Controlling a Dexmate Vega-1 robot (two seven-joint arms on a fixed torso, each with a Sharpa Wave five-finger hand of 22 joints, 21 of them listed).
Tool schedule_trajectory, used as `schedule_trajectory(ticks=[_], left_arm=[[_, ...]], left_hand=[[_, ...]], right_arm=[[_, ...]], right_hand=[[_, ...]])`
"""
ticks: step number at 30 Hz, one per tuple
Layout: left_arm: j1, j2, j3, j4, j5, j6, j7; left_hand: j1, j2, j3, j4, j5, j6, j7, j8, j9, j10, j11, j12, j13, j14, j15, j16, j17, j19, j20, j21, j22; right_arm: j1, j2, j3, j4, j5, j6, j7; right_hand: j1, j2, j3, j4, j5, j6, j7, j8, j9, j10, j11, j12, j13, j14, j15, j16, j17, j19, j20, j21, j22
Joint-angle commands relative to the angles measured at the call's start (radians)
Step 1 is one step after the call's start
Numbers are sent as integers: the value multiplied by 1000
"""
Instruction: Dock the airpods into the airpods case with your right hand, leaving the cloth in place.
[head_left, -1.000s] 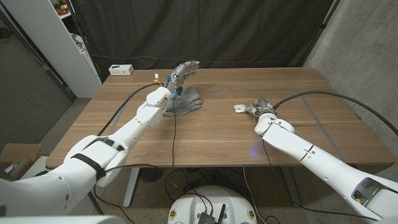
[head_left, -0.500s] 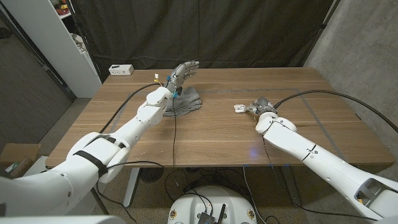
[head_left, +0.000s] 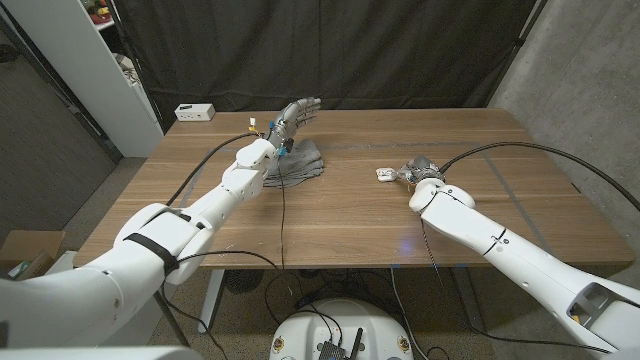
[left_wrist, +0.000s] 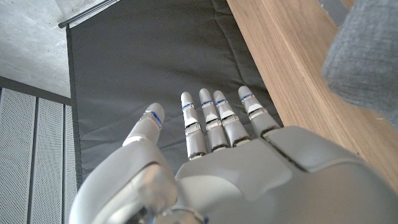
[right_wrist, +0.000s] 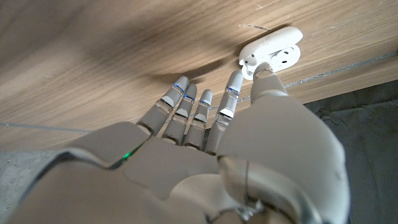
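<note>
The white airpods case (head_left: 384, 174) lies open on the table, just left of my right hand (head_left: 420, 169). In the right wrist view the case (right_wrist: 273, 47) shows its dark sockets, and the thumb tip (right_wrist: 260, 70) touches its near end. The other fingers (right_wrist: 186, 106) reach straight out to the wood with nothing between them. I cannot make out a separate airpod. The grey cloth (head_left: 297, 162) lies crumpled at the back left of the table. My left hand (head_left: 298, 112) is raised above the cloth's far side, fingers straight and apart, holding nothing.
A white box (head_left: 194, 112) sits at the table's far left corner (head_left: 180, 125). A black curtain (head_left: 330, 50) hangs behind the table. Cables run along both arms over the wood. A white cabinet (head_left: 95, 60) stands to the left.
My right forearm has not moved closer to the case. The left hand, cloth and case have not moved.
</note>
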Motion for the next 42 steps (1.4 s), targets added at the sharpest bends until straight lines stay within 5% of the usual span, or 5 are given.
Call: schedule_trajectory(ticks=[1, 9, 17, 34, 42], left_arm=[[-17, -10, -1, 40, -2, -12, -14], [-30, -15, -1, 66, -1, -14, -21], [-41, -21, 0, 88, 0, -16, -28], [-75, -46, -3, 170, -3, -53, -60], [-110, -67, -5, 248, -5, -80, -90]], left_hand=[[-2, -3, 1, 0, 7, 4, 0, 2, 3, 4, 2, 2, 6, 2, -1, 1, 0, 0, -1, 6, 3], [-2, -3, 1, 0, 7, 5, 1, 2, 3, 5, 1, 2, 6, 2, -2, 1, 0, 0, -1, 6, 3], [-2, -4, 2, 0, 7, 6, -1, 2, 3, 4, 3, 2, 7, 3, -2, 1, 0, 0, -1, 6, 3], [-3, -4, 2, 0, 7, 5, -1, 2, 3, 4, 2, 2, 7, 3, -2, 1, 0, 0, -2, 6, 3], [-4, -4, 1, 1, 7, 5, 0, 2, 3, 5, 2, 2, 7, 2, -1, 1, 0, 0, -2, 6, 3]], right_arm=[[30, 20, -26, 33, 4, -2, 5], [42, 35, -36, 60, 4, 0, 2], [38, 41, -38, 70, -2, 8, -16], [44, -14, -38, -18, -3, -32, 23], [96, -26, -69, -46, 7, -104, 79]], right_hand=[[-10, -5, -9, 0, -4, 0, 16, -6, -2, -1, 6, -3, 4, -4, -69, -2, 1, -1, 8, 2, 5], [-1, -2, -4, -7, 0, 15, 12, -3, -6, 11, 8, 2, 5, -2, -67, -1, 1, 0, 10, 3, 5], [107, 22, 42, -47, 11, 90, -12, 26, 1, 55, -11, 17, 6, 34, -97, 9, -6, 35, -11, 14, 6], [109, 50, 47, -24, 3, 125, -2, 39, 9, 91, -28, 28, 6, 60, -103, 29, 5, 51, -24, 19, 7], [87, 53, 38, -10, -1, 125, -3, 35, 5, 91, -28, 27, 5, 61, -102, 33, 9, 46, -20, 16, 7]])
